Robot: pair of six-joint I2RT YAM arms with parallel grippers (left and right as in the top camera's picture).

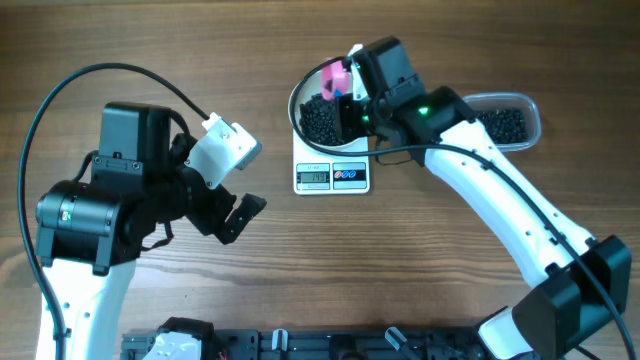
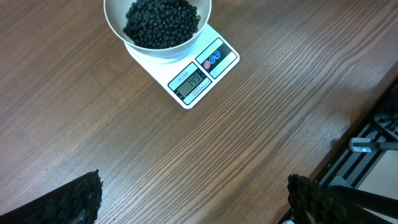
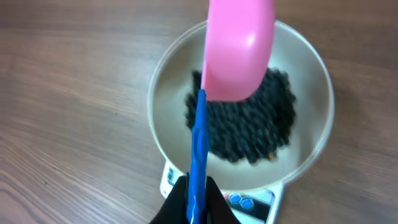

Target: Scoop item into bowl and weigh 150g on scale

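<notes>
Black pellets point(image 2: 161, 22) heaped in white bowl point(image 2: 115, 28), bowl on scale point(image 2: 186, 81); right gripper point(image 3: 194, 202) fingers pinching blue handle of pink scoop point(image 3: 239, 50), over bowl; left gripper point(image 1: 240, 182) fingers spread wide, above table point(image 2: 261, 124)

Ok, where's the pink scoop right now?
In the overhead view, the pink scoop is at the far middle of the table, held by the right gripper over the white bowl on the scale, left of the clear tub.

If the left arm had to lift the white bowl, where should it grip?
Probably the bowl by its left rim, from above, one finger inside: the rim is thin and open, while the scoop in the right gripper hangs over the middle.
</notes>
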